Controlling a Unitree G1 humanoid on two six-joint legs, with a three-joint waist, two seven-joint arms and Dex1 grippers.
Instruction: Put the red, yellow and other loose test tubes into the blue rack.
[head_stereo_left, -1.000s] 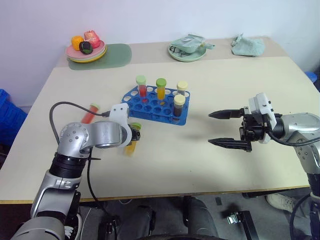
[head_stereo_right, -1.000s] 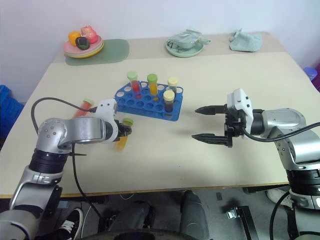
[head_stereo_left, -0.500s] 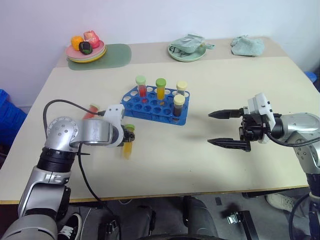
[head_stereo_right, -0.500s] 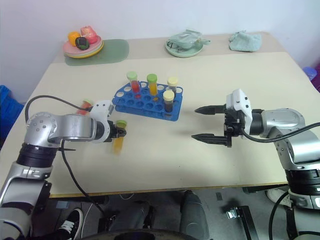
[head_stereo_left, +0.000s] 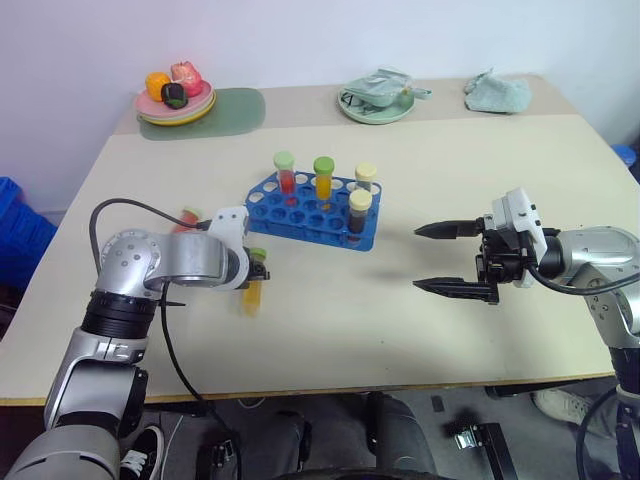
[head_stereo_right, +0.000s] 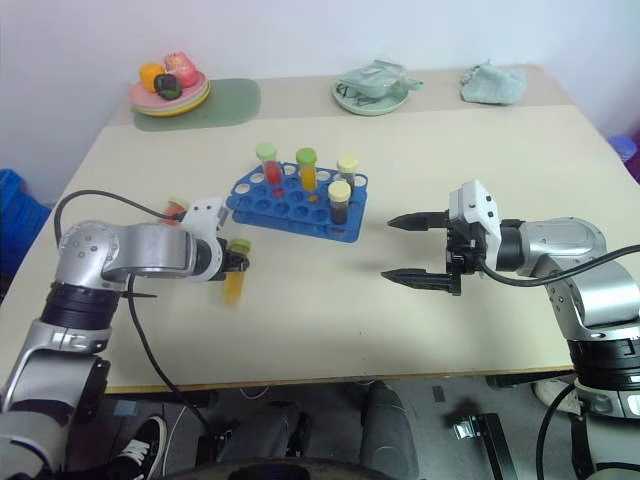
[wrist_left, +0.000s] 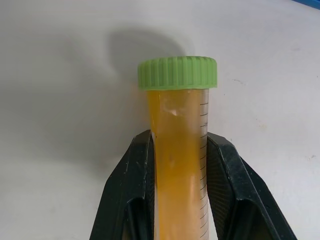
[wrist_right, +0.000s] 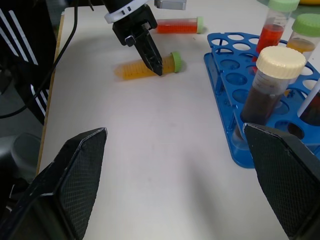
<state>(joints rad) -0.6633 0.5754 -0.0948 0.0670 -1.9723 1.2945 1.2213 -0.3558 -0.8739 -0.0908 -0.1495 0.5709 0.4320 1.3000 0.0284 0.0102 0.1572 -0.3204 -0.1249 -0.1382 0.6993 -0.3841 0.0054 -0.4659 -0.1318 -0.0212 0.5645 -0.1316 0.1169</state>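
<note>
Left wrist view shows you the left claw (wrist_left: 180, 190) clamped on the yellow test tube (wrist_left: 179, 165), green cap pointing away from it over the desk (wrist_left: 60, 100). Just beyond that claw lies the red test tube (wrist_right: 176, 25), with the blue rack (head_stereo_left: 300, 210) beside. Your right claw (head_stereo_left: 455, 258) hangs wide apart, well off from the rack.

Both arms are silver-grey metal with rounded joint housings and black collars. A black cable (head_stereo_left: 130, 215) loops over the left arm. Each white wrist block carries two tapered black fingers (wrist_left: 132, 187).
</note>
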